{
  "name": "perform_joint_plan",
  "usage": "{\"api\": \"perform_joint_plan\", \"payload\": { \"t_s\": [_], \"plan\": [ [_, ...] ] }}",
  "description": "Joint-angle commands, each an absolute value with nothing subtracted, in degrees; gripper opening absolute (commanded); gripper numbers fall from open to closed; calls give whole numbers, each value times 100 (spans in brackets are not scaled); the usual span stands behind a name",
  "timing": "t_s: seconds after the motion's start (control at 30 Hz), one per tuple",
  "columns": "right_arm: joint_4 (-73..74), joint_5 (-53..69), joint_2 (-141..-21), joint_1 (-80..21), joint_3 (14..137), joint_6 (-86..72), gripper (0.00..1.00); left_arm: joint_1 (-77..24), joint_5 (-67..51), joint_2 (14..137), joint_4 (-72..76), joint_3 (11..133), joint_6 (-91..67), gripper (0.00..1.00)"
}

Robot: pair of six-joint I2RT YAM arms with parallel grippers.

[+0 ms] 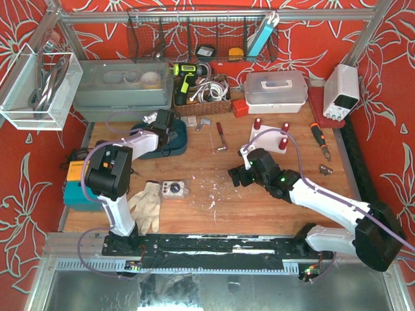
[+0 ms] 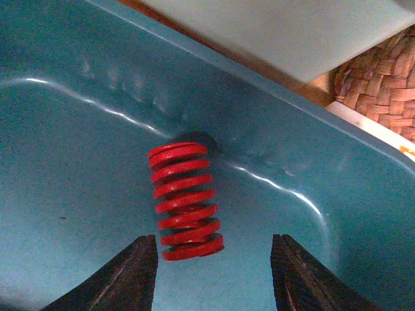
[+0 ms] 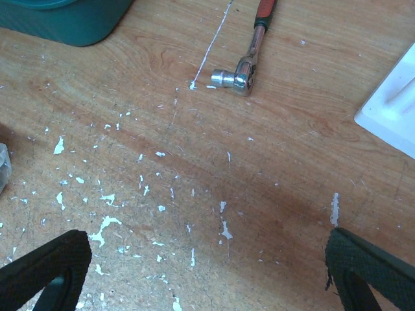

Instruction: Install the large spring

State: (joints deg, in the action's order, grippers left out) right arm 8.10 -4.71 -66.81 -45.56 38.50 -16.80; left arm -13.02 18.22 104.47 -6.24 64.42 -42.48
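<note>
A large red coil spring [image 2: 186, 201] lies on the floor of a teal tray [image 2: 71, 168], close to its far wall. My left gripper [image 2: 214, 272] is open just short of the spring, its dark fingertips [image 2: 137, 272] apart on either side of the spring's near end, not touching it. In the top view the left gripper [image 1: 163, 124] is over the teal tray [image 1: 176, 146] at the back left. My right gripper [image 3: 207, 269] is open and empty low over the bare wood. A white base plate [image 1: 272, 138] with red springs on three of its posts stands beside the right gripper [image 1: 237, 175].
A ratchet wrench [image 3: 249, 55] lies on the wood ahead of my right gripper. A work glove [image 1: 148, 202] and a small timer [image 1: 174, 189] lie at the front left. A wicker basket [image 2: 382, 84], a grey bin [image 1: 120, 87] and a white lidded box [image 1: 275, 91] line the back.
</note>
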Motion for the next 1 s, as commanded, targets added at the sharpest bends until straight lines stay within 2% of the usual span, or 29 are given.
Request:
{"api": "perform_joint_plan", "payload": {
  "t_s": [0.0, 0.67, 0.97],
  "plan": [
    [879, -641, -6724, -4614, 4005, -1567, 99, -1266, 2066, 10685, -856, 6671, -4270, 51],
    [880, -738, -6800, -4638, 4024, -1531, 99, -1246, 2232, 11445, -878, 6927, -4103, 48],
    [901, -756, -6855, -4640, 4060, -1529, 99, -1238, 2304, 11328, -940, 6893, -4131, 30]
  ]
}}
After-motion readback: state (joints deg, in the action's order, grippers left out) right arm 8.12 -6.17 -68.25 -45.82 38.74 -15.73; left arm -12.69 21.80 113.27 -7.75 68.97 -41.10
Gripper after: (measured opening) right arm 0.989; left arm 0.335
